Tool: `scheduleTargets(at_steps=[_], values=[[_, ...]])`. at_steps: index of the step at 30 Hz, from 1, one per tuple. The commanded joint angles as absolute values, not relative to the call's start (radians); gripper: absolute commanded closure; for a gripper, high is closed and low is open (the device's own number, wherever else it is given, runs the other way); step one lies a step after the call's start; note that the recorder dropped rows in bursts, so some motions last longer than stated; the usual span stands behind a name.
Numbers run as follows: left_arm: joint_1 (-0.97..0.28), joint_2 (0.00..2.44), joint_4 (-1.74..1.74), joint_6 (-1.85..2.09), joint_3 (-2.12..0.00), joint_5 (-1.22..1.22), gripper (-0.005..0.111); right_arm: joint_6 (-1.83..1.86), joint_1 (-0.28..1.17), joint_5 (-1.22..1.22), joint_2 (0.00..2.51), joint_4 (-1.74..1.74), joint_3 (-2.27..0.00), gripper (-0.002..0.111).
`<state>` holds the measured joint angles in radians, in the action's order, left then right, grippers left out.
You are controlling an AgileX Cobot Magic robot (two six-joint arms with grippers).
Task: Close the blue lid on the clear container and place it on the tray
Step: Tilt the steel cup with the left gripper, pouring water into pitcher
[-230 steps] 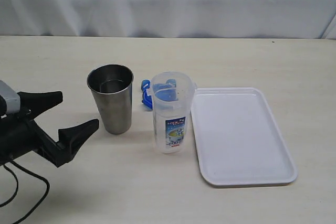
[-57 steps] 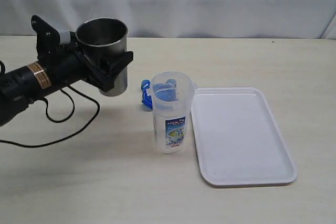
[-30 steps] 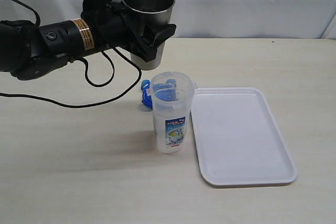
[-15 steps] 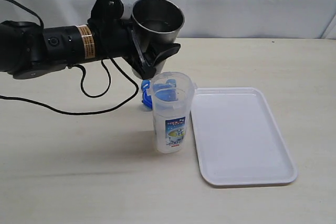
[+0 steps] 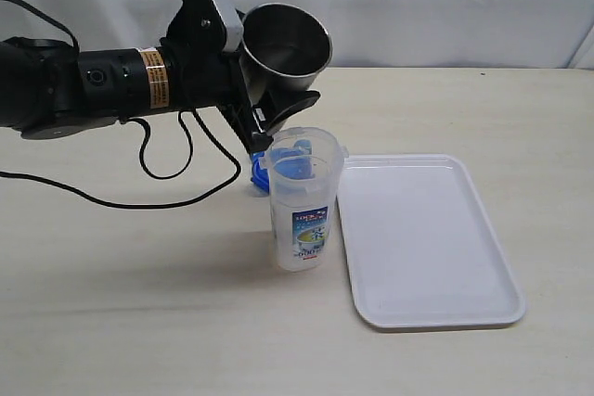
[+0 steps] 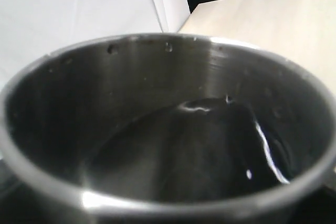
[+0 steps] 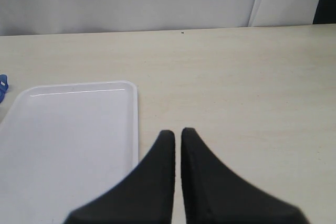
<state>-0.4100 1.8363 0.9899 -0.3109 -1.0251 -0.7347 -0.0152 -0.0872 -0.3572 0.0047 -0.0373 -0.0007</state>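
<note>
Fingers [image 5: 293, 104] of the left gripper [image 5: 278, 99] clamp the steel cup [image 5: 288, 42], tipped toward the clear container [image 5: 303, 201] at frame centre, apparently a pour before lidding; next, tip further over its mouth, with the blue lid [image 5: 259, 171] behind, the tray [image 5: 436, 160] at right, and the right gripper [image 7: 177, 136] pinched shut.
</note>
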Motion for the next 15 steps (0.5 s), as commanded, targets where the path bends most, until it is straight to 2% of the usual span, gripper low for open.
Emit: scheduleTargets(at_steps=[1, 15], values=[[-0.415, 1.826, 0.968, -0.254, -1.041, -0.797, 0.107, -0.015, -0.09, -0.345, 0.0, -0.038, 0.0, 0.104], [-0.415, 1.826, 0.992, -0.182, -1.041, -0.797, 0.107, -0.015, -0.09, -0.345, 0.0, -0.038, 0.0, 0.104]])
